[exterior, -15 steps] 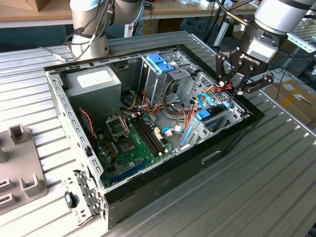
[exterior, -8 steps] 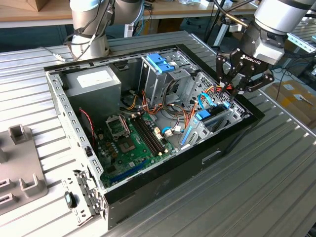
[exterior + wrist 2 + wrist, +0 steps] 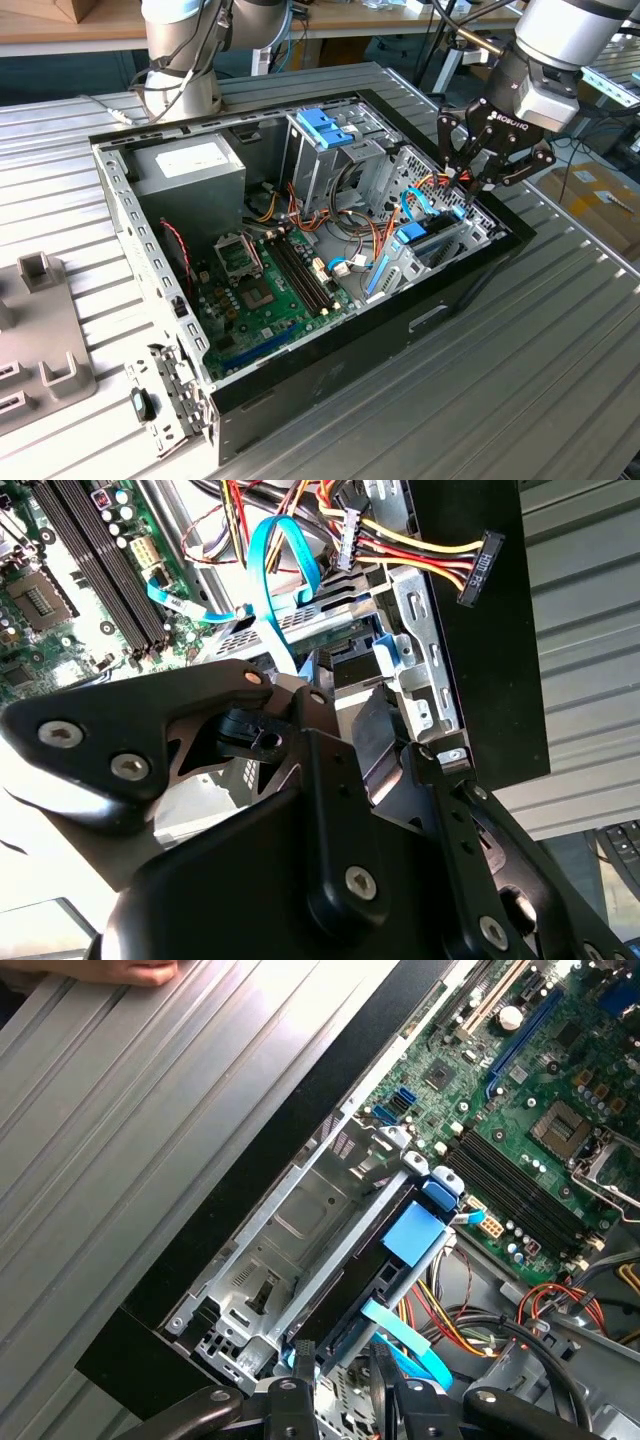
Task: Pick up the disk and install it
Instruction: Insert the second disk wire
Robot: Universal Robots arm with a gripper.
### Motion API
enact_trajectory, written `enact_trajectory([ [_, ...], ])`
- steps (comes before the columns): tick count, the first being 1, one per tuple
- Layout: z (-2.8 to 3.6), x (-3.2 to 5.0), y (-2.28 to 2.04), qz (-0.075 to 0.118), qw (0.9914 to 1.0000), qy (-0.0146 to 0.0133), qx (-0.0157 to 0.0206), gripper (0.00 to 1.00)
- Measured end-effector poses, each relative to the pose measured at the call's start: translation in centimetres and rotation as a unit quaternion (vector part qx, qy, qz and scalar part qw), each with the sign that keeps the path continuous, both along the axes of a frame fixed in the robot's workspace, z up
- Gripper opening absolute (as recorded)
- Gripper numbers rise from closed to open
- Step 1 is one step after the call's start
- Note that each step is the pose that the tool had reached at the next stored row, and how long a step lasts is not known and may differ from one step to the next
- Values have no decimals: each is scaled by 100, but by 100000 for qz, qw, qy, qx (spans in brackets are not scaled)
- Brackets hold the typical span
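Note:
The disk [image 3: 432, 238] stands on edge in the drive bay at the exterior view's right end of the open computer case [image 3: 470, 285]. In the first wrist view its dark body and light-blue carrier tab [image 3: 410, 1232] lie along the metal bay wall. My gripper [image 3: 466, 184] comes down from above onto the disk's end nearest the case's black wall. Its fingers are part open just above that end of the disk, seen in the first wrist view [image 3: 342, 1370] and in the second wrist view [image 3: 330, 740]. That end itself is partly hidden by cables.
An empty metal bay slot [image 3: 300, 1230] lies beside the disk. Blue flat cables [image 3: 420, 205] and red-yellow power leads [image 3: 420, 565] crowd the gripper. The motherboard [image 3: 270, 285], the tall cage with its blue bracket [image 3: 325, 128] and the power supply [image 3: 190, 165] sit further in. A hand [image 3: 140, 970] rests on the table.

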State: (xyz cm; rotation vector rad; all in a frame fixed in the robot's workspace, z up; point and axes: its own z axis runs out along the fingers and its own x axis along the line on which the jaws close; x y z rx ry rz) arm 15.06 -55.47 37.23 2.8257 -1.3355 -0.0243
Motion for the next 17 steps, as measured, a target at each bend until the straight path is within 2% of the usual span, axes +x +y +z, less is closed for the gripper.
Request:
enact_trajectory([
  [7, 0, 0, 0, 219, 100000, 0, -2, 36],
  [10, 0, 0, 0, 1560, 99988, 0, 2, 36],
  [17, 0, 2, 6, 1640, 99987, -1, 4, 36],
])
